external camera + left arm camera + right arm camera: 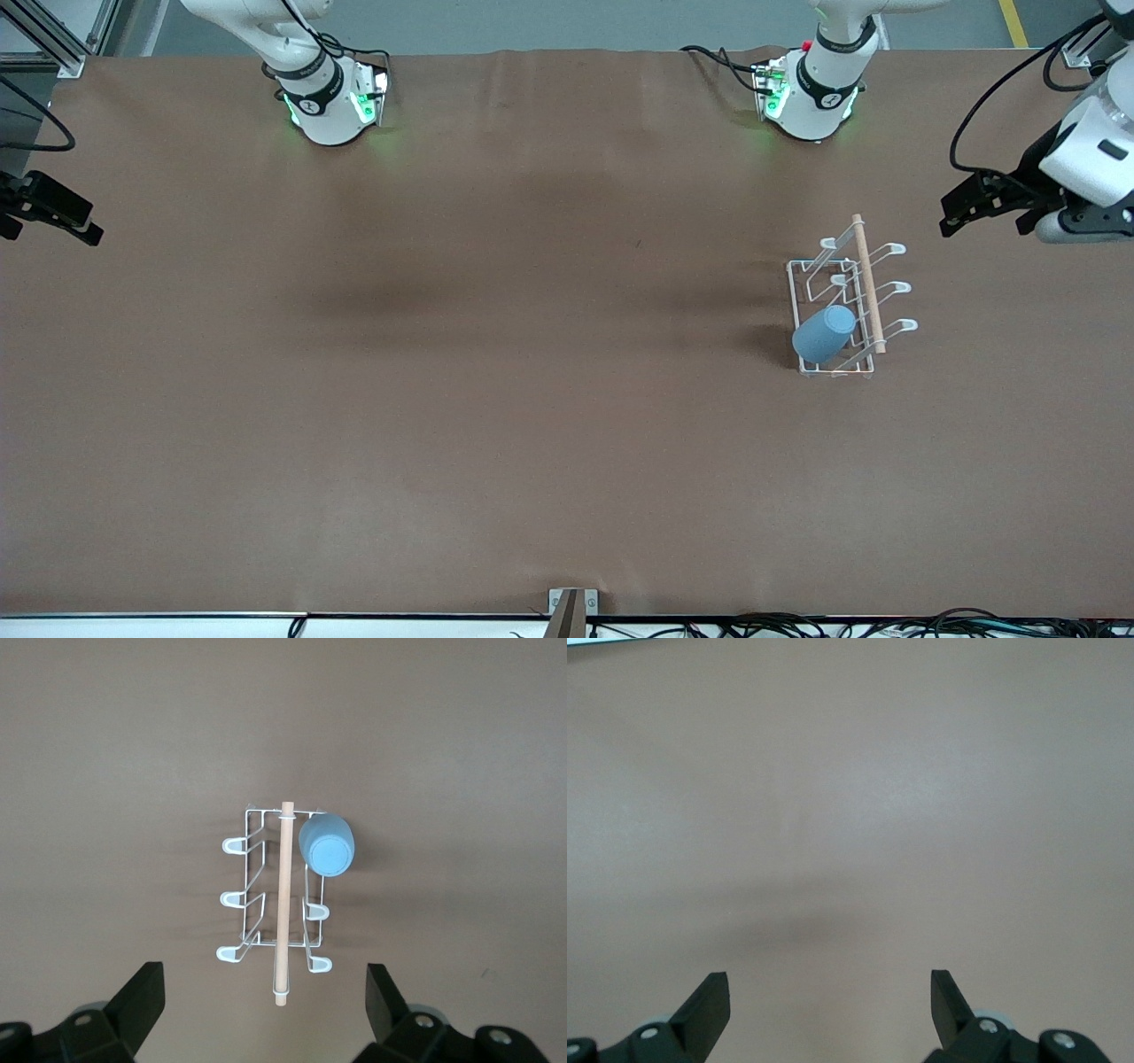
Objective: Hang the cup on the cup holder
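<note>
Ahead of the empty, spread left pincer [261, 1005] stood the cup holder [276, 904], cup [326, 844] hung on its end prong; right pincer [828, 1005], likewise spread, waited well apart over bare counter [850, 797].

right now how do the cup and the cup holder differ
The cup is a solid light-blue tumbler; the cup holder is an open white wire rack with a wooden rod on top. The cup is much smaller than the cup holder. The cup hangs tilted on a prong at the end nearer the front camera, while the cup holder stands flat on the table. Neither is gripped.
</note>
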{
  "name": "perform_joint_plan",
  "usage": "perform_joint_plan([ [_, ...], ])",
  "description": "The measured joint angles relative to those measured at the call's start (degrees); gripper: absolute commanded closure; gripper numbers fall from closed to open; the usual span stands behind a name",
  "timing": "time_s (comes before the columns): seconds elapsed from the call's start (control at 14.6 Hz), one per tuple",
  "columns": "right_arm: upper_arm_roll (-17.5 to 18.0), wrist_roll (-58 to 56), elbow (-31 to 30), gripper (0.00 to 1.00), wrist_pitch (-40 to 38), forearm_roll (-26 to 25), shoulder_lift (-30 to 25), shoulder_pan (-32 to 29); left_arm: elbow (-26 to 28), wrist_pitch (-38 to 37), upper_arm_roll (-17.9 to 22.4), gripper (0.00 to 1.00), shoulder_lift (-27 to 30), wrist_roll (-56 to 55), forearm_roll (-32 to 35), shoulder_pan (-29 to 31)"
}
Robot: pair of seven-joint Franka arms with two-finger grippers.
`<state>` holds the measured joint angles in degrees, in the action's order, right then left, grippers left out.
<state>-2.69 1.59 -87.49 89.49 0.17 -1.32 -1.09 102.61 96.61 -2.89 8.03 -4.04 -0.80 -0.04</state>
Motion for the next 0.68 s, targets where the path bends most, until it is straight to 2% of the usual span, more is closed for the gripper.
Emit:
perform_joint_plan([
  [0.21,0.0,0.0,0.0,0.00,0.0,0.0,0.0,0.0,-2.6,-0.4,0.0,0.00,0.0,0.0,-0.2,-0.3],
  [0.48,-0.1,0.0,0.0,0.00,0.0,0.0,0.0,0.0,-11.1,-7.8,1.3,0.00,-2.8,0.0,-0.2,-1.7],
  [0.68,-0.2,0.0,0.0,0.00,0.0,0.0,0.0,0.0,-14.2,-9.6,2.4,0.00,-4.7,0.0,-0.2,-2.1],
])
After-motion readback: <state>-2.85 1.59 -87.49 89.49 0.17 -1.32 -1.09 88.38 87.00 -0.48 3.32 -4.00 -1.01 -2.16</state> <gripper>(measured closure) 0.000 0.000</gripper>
